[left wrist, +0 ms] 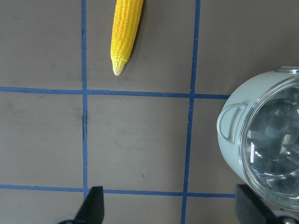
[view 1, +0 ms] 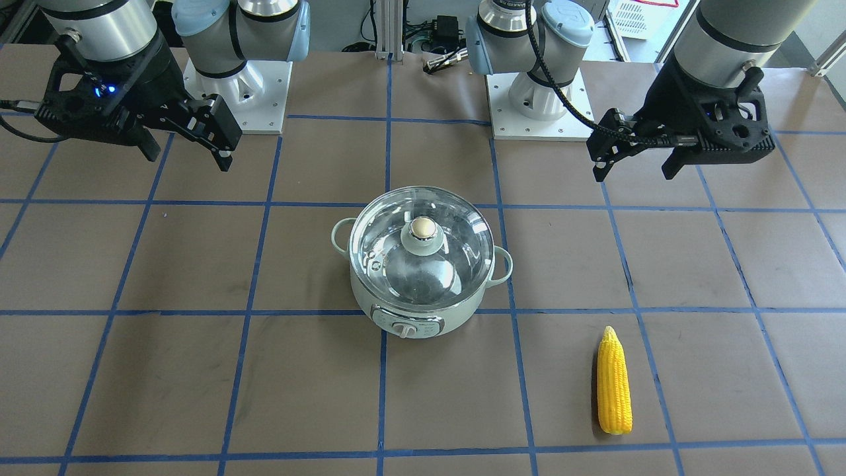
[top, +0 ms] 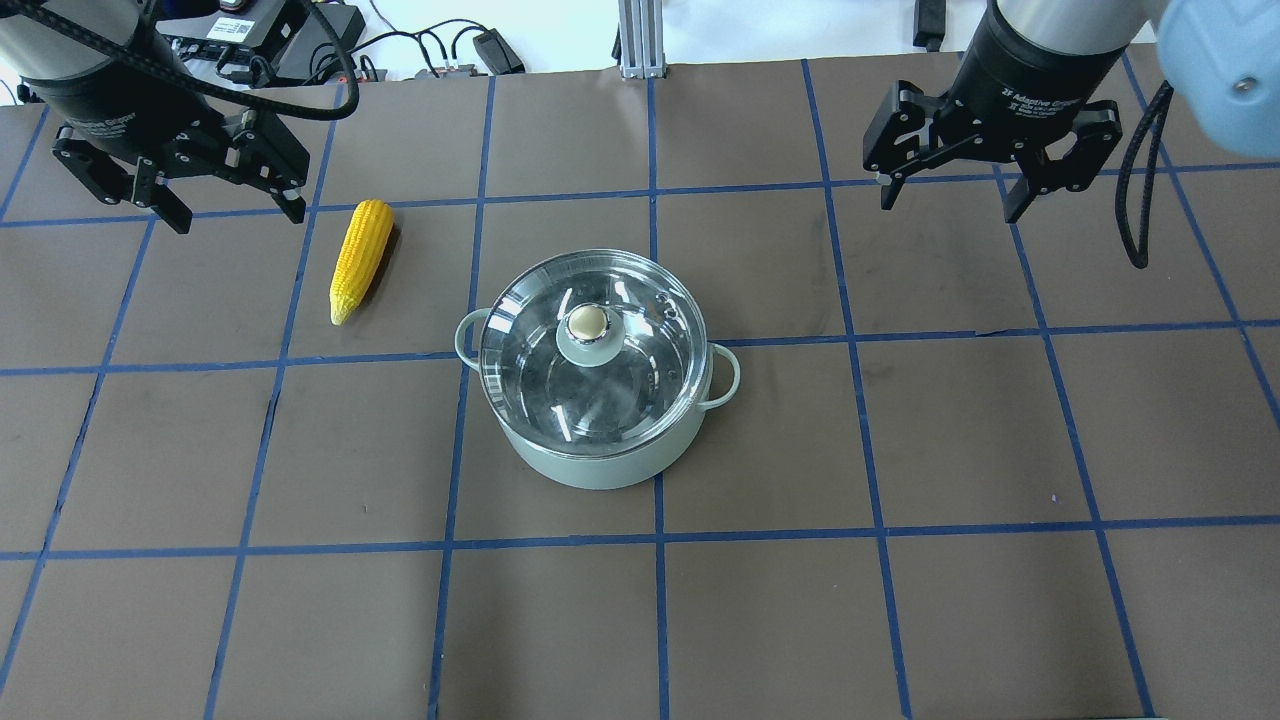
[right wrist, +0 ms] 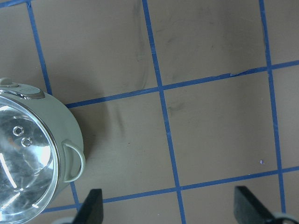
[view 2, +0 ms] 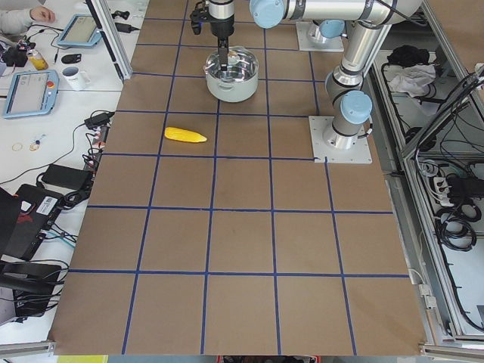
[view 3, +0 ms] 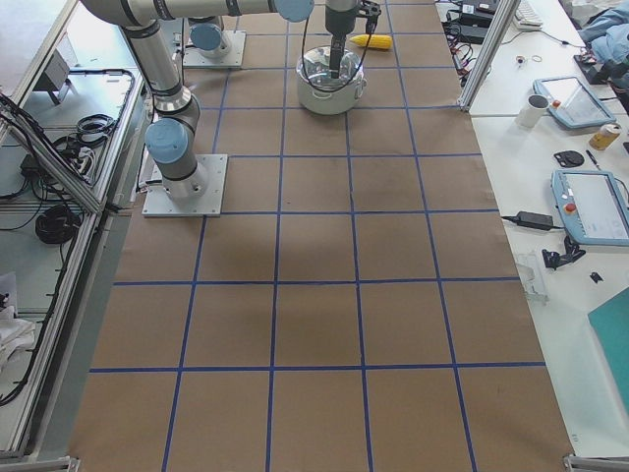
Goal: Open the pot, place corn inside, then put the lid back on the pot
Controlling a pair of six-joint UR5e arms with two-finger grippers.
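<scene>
The pale mint-green pot (view 1: 423, 316) (top: 590, 468) stands mid-table with the clear glass lid (view 1: 396, 264) (top: 625, 385) seated on it, knob up. The yellow corn (view 1: 614, 383) (top: 360, 255) lies flat on the table on my left side, apart from the pot; it also shows in the left wrist view (left wrist: 126, 32). My left gripper (top: 238, 215) (view 1: 633, 173) (left wrist: 170, 207) is open and empty, hovering high above the table, well away from the corn. My right gripper (top: 950, 205) (view 1: 188, 158) (right wrist: 168, 207) is open and empty, raised well to the right of the pot.
The table is covered in brown paper with a blue tape grid. The two arm bases (view 1: 238, 92) (view 1: 538, 99) stand at the robot's edge. Side benches hold tablets and a mug (view 2: 74, 76). Cables (top: 420, 55) lie beyond the far edge.
</scene>
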